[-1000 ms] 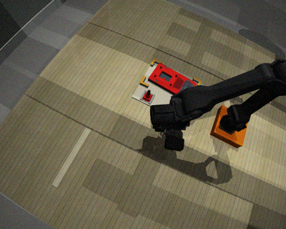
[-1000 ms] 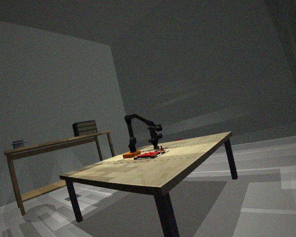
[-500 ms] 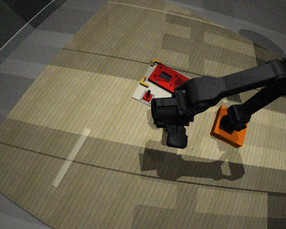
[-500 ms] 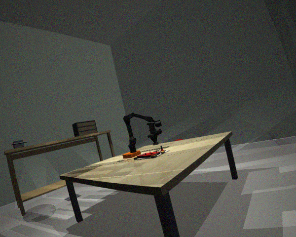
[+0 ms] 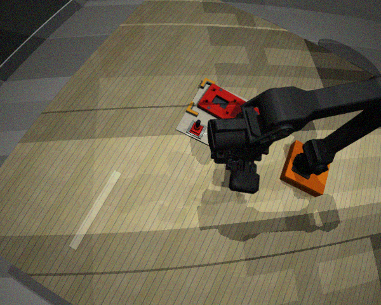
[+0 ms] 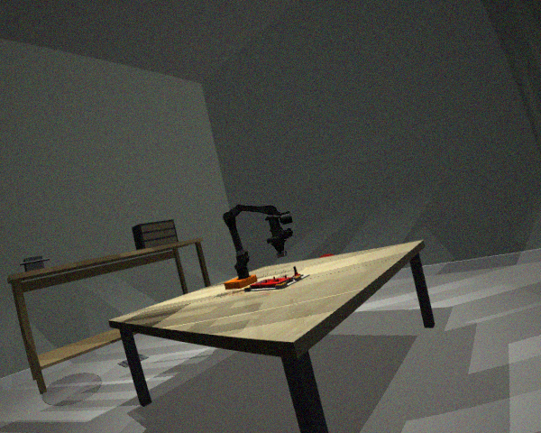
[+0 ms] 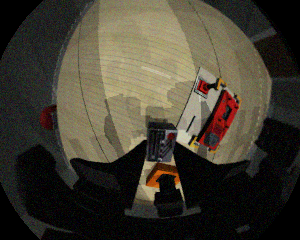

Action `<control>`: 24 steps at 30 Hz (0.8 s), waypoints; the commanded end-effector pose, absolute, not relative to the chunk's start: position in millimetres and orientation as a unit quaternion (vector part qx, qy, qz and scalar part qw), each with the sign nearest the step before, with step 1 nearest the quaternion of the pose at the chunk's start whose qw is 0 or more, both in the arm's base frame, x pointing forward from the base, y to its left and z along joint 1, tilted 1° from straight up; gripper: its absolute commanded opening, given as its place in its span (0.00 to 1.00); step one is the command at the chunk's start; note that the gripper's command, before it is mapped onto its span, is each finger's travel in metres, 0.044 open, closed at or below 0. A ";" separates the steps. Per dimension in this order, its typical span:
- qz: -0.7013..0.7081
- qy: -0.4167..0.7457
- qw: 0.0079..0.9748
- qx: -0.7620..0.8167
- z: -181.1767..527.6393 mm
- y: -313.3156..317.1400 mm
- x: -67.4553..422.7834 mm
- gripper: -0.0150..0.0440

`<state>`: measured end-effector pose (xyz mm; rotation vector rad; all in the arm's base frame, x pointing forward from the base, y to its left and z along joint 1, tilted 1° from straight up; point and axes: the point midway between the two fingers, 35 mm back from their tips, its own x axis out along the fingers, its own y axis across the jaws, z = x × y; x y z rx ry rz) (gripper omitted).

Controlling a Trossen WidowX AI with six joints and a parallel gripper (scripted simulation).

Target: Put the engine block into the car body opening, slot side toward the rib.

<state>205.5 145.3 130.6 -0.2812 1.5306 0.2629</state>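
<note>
My gripper [image 5: 244, 182] [image 6: 279, 253] [image 7: 160, 143] is shut on the engine block [image 7: 161, 139], a small grey block that shows between the fingers in the wrist view. In the top view the gripper body hides the block. The gripper hangs well above the table, in front of the grey base plate [image 5: 185, 126]. The red car body [image 5: 206, 102] [image 6: 270, 282] [image 7: 222, 119] lies on that plate, with its dark rectangular opening [image 5: 220, 101] facing up. The arm covers the car body's right end.
A small red stand with a black peg [image 5: 196, 128] [image 7: 205, 87] sits on the plate's near corner. Orange corner markers [image 5: 206, 82] edge the plate. The arm's orange base [image 5: 310, 185] [image 6: 239, 282] stands to the right. A pale strip [image 5: 95, 208] lies on the table at the left.
</note>
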 end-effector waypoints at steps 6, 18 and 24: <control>0.116 0.686 0.708 -0.119 142.2 141.4 208.7 0.25; 0.102 0.688 0.712 -0.099 136.0 124.8 231.8 0.25; 0.095 0.688 0.713 -0.090 132.6 115.2 242.5 0.25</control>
